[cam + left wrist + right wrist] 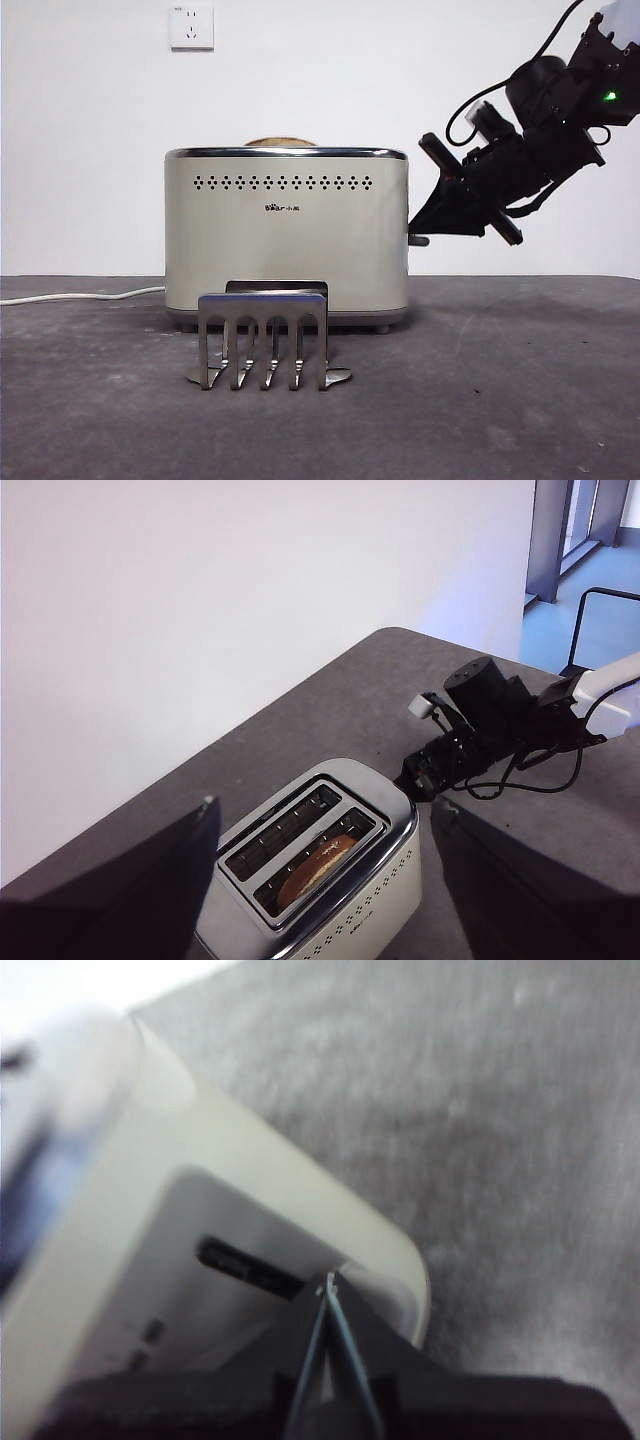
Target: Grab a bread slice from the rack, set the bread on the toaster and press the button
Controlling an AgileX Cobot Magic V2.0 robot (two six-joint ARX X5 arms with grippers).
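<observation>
The toaster (286,235) stands on the surface (500,400). The rack (264,340) stands just in front of the toaster, toward the camera. The slice of bread (315,864) sits in one of the toaster's two slots (only its top shows above the rim). The right gripper (428,222) is at the toaster's right end, its closed fingers (328,1360) at the lever slot there.

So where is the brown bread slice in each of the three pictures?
Front view: only the domed top of the brown wholegrain bread slice peeks above the boxy cream toaster, near the middle of its top.
Left wrist view: it sits in one of the two slots.
Right wrist view: not in it.
Shared landmark: the toaster, with the shut right gripper at its end lever.
</observation>
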